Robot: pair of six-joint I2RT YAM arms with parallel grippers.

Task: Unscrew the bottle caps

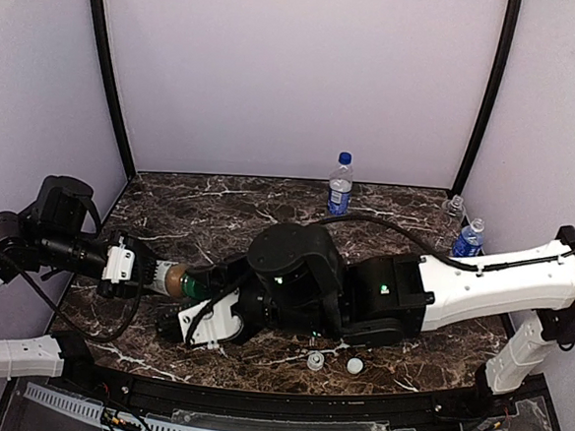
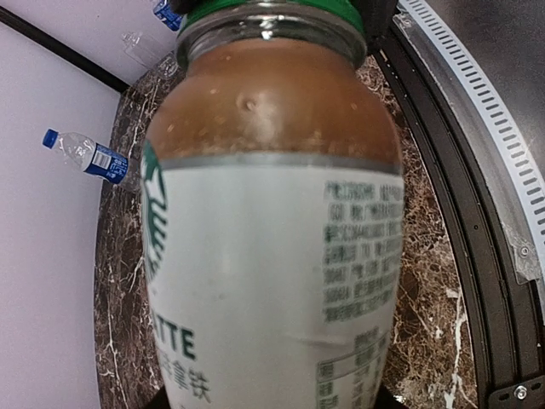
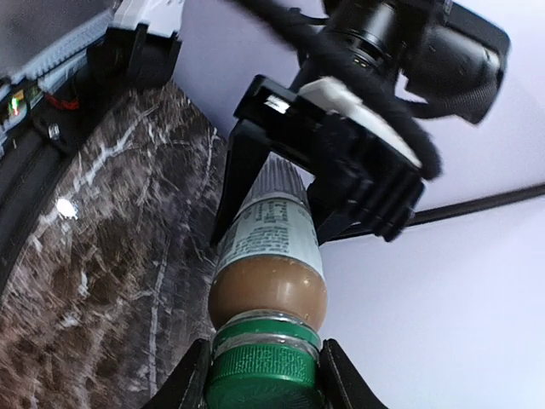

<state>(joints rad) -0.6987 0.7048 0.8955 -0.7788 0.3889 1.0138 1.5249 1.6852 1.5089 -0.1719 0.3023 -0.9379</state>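
Left hand (image 1: 150, 273): closed on the label end of the coffee bottle (image 2: 272, 221), a finger on each side.
Coffee bottle: held level in the air over the near left part of the counter (image 1: 219, 206), neck pointing right. It has brown liquid and a white label with green print.
Green cap (image 3: 262, 368): on the bottle's neck, between the right hand's fingers.
Right hand (image 3: 264, 379): clamped on the green cap from both sides.
White caps (image 1: 315, 360): two loose caps lying side by side near the near edge, right of centre and slightly apart.
Blue-label bottle (image 1: 340, 183): upright at the middle of the far edge, blue cap on.
Plain bottle (image 1: 455, 206): upright in the far right corner.
Second blue-label bottle (image 1: 469, 238): upright by the right edge, just in front of the plain bottle.
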